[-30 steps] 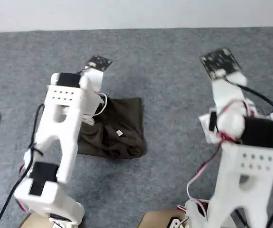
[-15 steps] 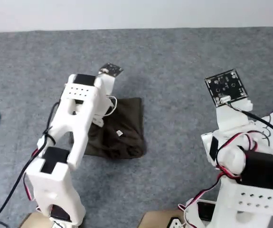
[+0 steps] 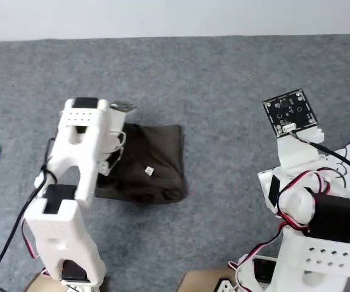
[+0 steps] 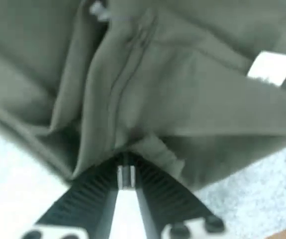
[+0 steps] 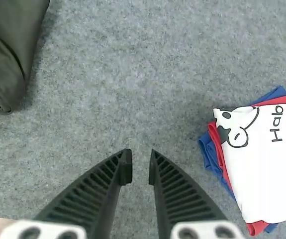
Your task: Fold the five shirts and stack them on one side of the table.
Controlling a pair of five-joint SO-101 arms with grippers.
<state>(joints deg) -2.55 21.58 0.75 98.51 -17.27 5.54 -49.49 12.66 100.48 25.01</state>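
Over the grey felt tabletop (image 3: 223, 73), the white left arm (image 3: 77, 158) bends down onto the dark olive folded shirt (image 3: 156, 158). Its left gripper (image 4: 126, 162) pinches a soft crease of that shirt. Right of the shirt, the right gripper (image 5: 139, 167) hangs above the felt with fingers narrowly parted, near the white-red-blue folded stack (image 5: 262, 164). A small white label (image 4: 272, 67) lies on the shirt.

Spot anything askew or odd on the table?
Dark shirt is bunched along its near edge, with the left gripper shut on a fold. Stack is uneven: red and blue edges poke out under the white shirt.
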